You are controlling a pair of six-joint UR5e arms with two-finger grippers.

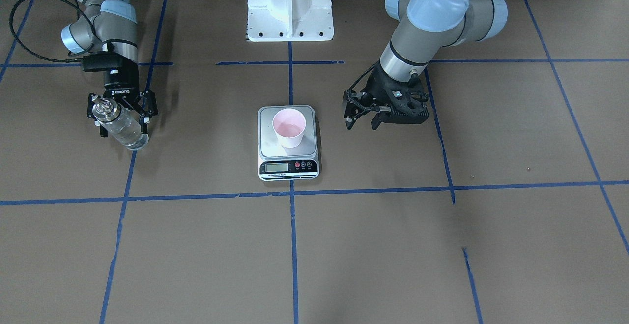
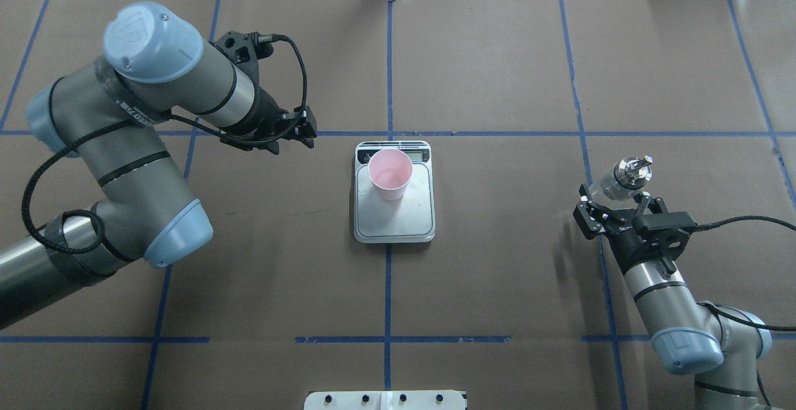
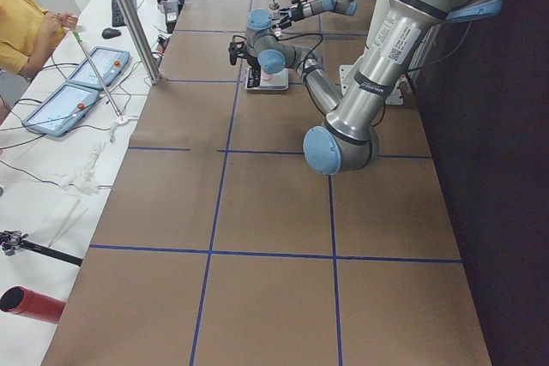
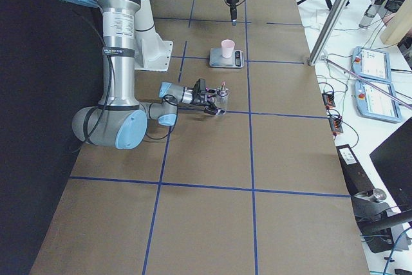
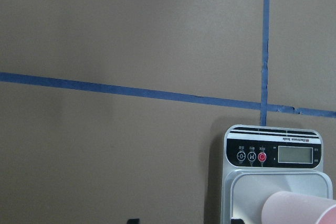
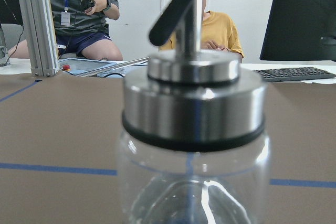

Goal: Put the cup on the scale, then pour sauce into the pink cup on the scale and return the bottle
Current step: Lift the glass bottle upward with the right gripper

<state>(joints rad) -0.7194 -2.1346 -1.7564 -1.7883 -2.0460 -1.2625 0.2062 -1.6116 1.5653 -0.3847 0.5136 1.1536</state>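
The pale pink cup (image 1: 289,128) stands upright on the silver platform of the scale (image 1: 288,167), toward its display end, with no liquid to be seen inside. The glass bottle (image 1: 122,126) with its metal pourer cap stands upright on the table on my right side, between the fingers of my right gripper (image 1: 123,131). That gripper's fingers are spread wider than the bottle. The bottle fills the right wrist view (image 6: 194,129). My left gripper (image 1: 362,123) is open and empty, beside the scale on my left. The left wrist view shows the scale (image 5: 273,153) and the cup's rim (image 5: 299,208).
The white robot base (image 1: 290,7) sits behind the scale. Blue tape lines (image 1: 293,193) cross the brown table cover. Operators sit beyond the table's far edge in the right wrist view (image 6: 84,14).
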